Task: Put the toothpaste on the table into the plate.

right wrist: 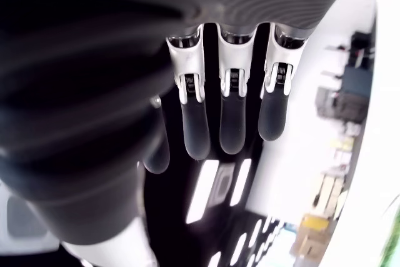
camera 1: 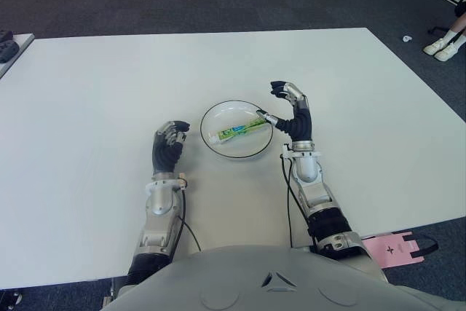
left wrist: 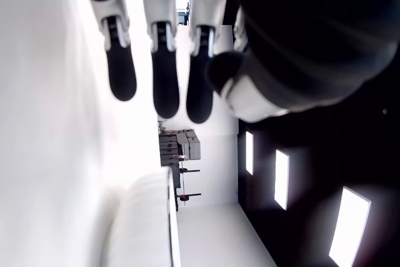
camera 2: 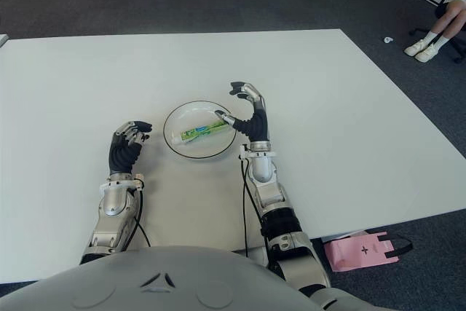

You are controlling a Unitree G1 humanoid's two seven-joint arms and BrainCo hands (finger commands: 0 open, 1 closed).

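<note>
The toothpaste (camera 1: 237,131) is seen lying inside the plate (camera 1: 218,148), mid white table (camera 1: 87,107), cap end pointed to the plate's left rim. The right hand (camera 1: 289,108) is held just right of the plate, fingers (right wrist: 229,126) spread and empty, thumb tip close by the tube's end. The left hand (camera 1: 168,145) is shown left of the plate, fingers (left wrist: 165,79) relaxed, nothing held.
</note>
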